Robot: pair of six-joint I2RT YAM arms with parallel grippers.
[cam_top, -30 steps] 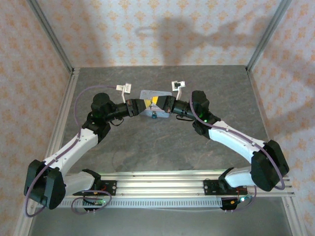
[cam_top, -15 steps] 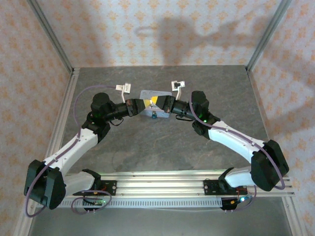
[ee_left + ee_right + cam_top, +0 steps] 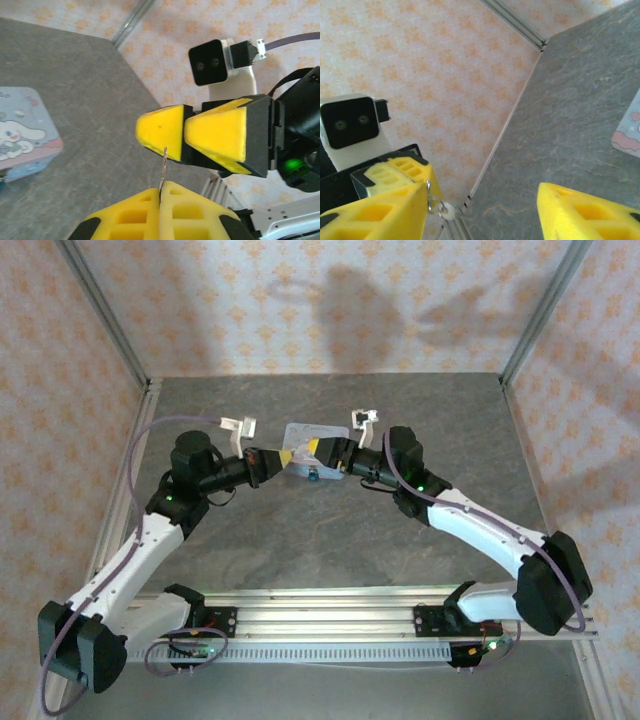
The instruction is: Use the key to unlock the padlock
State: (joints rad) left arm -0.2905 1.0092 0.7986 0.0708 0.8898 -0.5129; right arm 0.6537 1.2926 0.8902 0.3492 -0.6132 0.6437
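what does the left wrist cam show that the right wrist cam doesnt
Left wrist: the key as a thin blade standing up from the shut left tool, just in front of the right tool, with the cartoon face on the tin.
Right wrist: a small metal ring hanging beside the left tool's finger, and the wide gap of the open right tool.
Shared: part of the tin, the grey table and the patterned wall.
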